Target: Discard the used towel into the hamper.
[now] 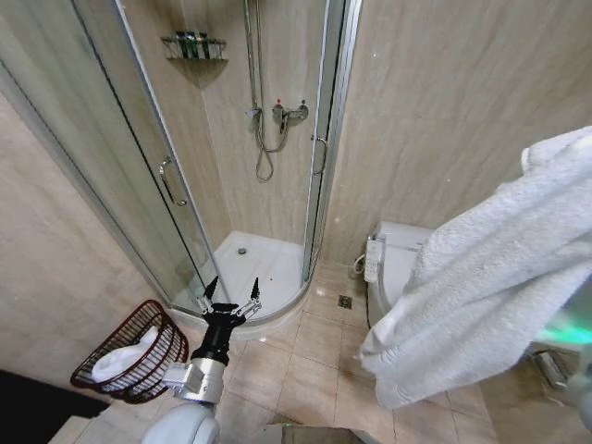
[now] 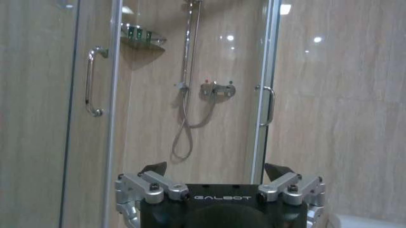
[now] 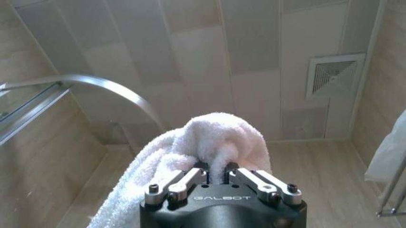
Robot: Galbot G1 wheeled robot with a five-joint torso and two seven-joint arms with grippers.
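A big white towel [image 1: 490, 277] hangs high on the right of the head view. In the right wrist view my right gripper [image 3: 219, 173] is shut on a bunched fold of this towel [image 3: 216, 133], raised up near the ceiling. The hamper [image 1: 165, 368], a dark reddish wicker basket, stands on the floor at the lower left with another white towel [image 1: 125, 359] lying inside it. My left gripper [image 1: 233, 289] is held low just right of the hamper, open and holding nothing. The left wrist view shows the left gripper [image 2: 216, 168] pointing at the shower.
A curved glass shower enclosure [image 1: 176, 185] with a white tray [image 1: 259, 268] fills the corner ahead. A white toilet [image 1: 393, 264] stands against the right wall, with a floor drain [image 1: 344, 302] beside it. Tiled floor [image 1: 305, 370] lies open between hamper and toilet.
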